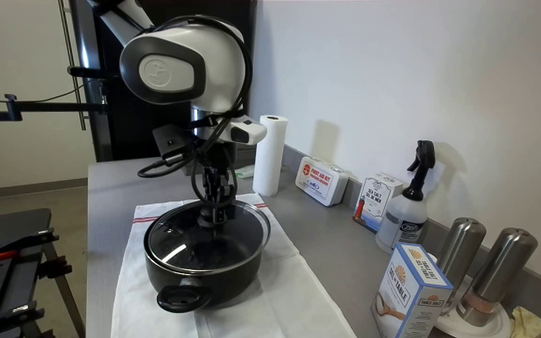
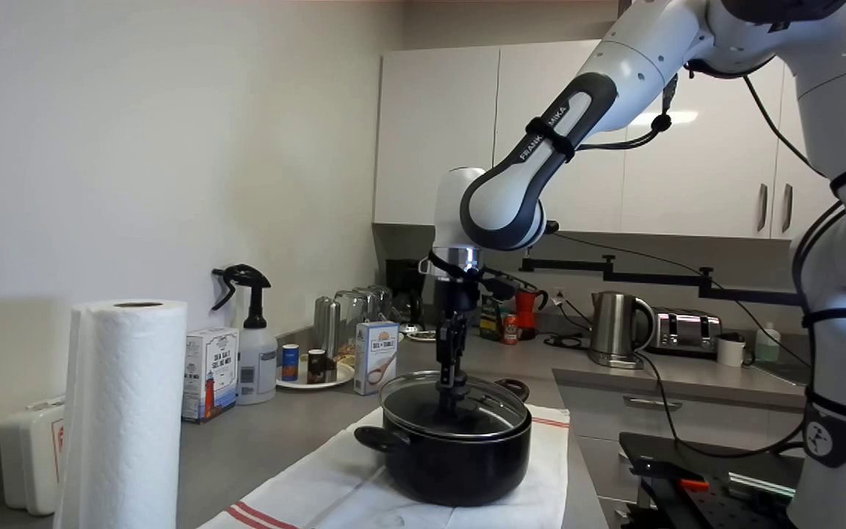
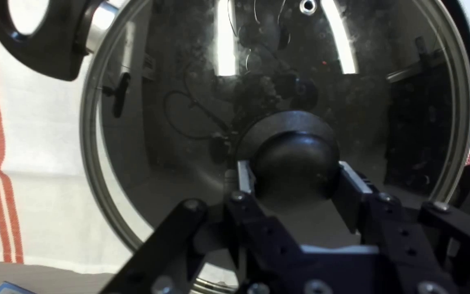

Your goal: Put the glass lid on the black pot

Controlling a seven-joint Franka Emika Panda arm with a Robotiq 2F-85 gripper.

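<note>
The glass lid point(image 1: 247, 234) lies over the mouth of the black pot point(image 1: 228, 291); both also show in an exterior view, the lid point(image 2: 496, 415) above the pot point(image 2: 460, 470). The lid looks slightly off-centre, overhanging the pot on one side. In the wrist view, white cloth shows through the glass along the left of the lid point(image 3: 169, 163). I cannot tell whether its rim rests fully on the pot. My gripper point(image 3: 295, 173) points straight down, its two fingers on either side of the black knob point(image 3: 296, 163), seemingly touching it. In both exterior views the fingertips are at the lid's centre.
The pot stands on a white cloth point(image 1: 294, 291) with red stripes. Along the wall stand a paper towel roll point(image 1: 270, 159), a first aid kit point(image 1: 320, 180), a sea salt box point(image 1: 378, 199), a spray bottle point(image 1: 402, 216), a table salt box point(image 1: 409, 291) and metal grinders point(image 1: 500, 272).
</note>
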